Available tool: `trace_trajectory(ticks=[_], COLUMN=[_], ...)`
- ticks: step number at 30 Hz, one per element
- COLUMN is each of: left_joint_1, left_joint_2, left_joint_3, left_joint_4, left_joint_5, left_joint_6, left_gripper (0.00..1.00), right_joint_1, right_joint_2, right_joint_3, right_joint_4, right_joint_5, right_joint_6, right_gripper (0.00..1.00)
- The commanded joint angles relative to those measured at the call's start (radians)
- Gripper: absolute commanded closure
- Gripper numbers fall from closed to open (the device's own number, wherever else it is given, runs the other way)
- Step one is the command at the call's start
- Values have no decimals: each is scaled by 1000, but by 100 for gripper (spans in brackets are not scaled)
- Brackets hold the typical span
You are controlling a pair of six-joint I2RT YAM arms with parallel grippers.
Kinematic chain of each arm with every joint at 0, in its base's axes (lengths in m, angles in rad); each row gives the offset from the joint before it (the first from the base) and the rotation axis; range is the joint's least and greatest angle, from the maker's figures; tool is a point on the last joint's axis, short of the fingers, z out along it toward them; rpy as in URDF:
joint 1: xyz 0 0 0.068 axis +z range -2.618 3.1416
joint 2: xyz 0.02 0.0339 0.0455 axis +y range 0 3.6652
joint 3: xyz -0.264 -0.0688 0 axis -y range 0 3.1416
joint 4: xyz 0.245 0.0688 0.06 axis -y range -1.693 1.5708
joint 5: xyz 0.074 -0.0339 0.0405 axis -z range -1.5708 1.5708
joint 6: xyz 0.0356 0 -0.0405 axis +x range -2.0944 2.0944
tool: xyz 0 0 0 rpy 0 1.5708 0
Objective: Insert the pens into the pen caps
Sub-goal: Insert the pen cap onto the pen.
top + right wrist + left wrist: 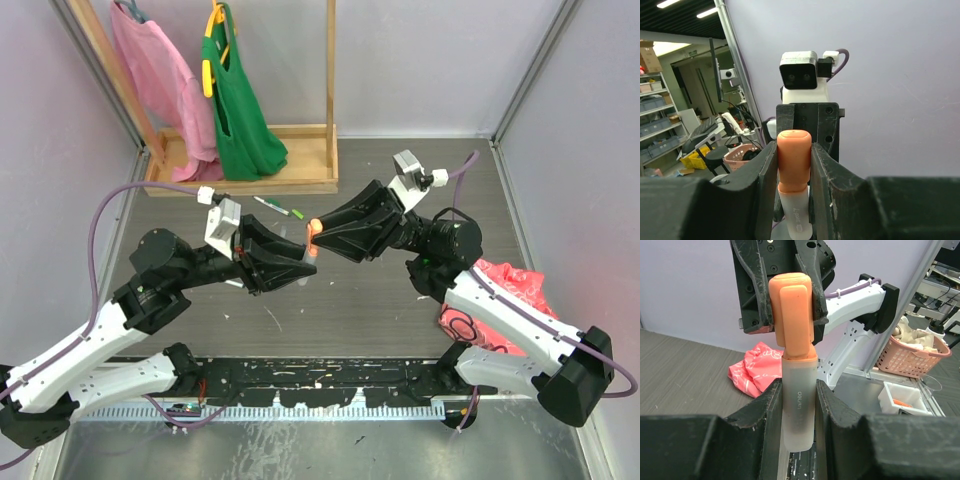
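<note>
1. The left hand [798, 392] was pinching the frosted white barrel of an orange pen [799, 415], one finger pressed to each side of it.
2. The right hand [794, 152] was pinching the orange cap [794, 160], with its fingers flat against the cap's two sides.
3. The cap sat over the top end of the pen, in line with the barrel. A narrow orange collar showed where the two met, and the cap may not have been pushed fully home; the wrist views did not settle that.
4. In the top view the two hands met tip to tip above the middle of the worktop [380, 300], and pen and cap were held in the air between them.
5. A green-ended pen [279, 208] lay on the worktop just beyond the hands, near the wooden rack [250, 185]. It was too small in the view to tell whether it was capped.
6. A pink garment [160, 80] and a green garment [238, 115] hung from the rack at the far left.
7. A pink cloth [512, 282] lay bunched at the right edge of the worktop, beside the right arm.
</note>
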Motion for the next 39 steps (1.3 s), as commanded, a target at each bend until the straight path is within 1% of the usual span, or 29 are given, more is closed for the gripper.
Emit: trace_trajectory(ticks=[1, 14, 22, 26, 33, 39], left_joint_1=[3, 3, 3, 2, 2, 3], left_joint_2=[-14, -35, -45, -49, -53, -57], left_joint_3=[1, -12, -15, -15, -15, -21], left_joint_4=[85, 97, 93, 90, 82, 74], left_joint_5=[-20, -76, -73, -76, -80, -80], left_joint_6=[9, 17, 18, 19, 22, 18], left_gripper=[100, 100, 100, 100, 100, 100], right_joint_1=[13, 43, 44, 46, 46, 46], right_joint_2=[-11, -1, 0, 1, -23, -43], right_joint_3=[-8, -46, -50, -52, -48, -31], right_joint_4=[49, 78, 75, 73, 25, -25], right_joint_5=[16, 26, 37, 37, 50, 58], right_joint_6=[-14, -11, -18, -17, -58, -93], right_gripper=[94, 81, 72, 65, 48, 38])
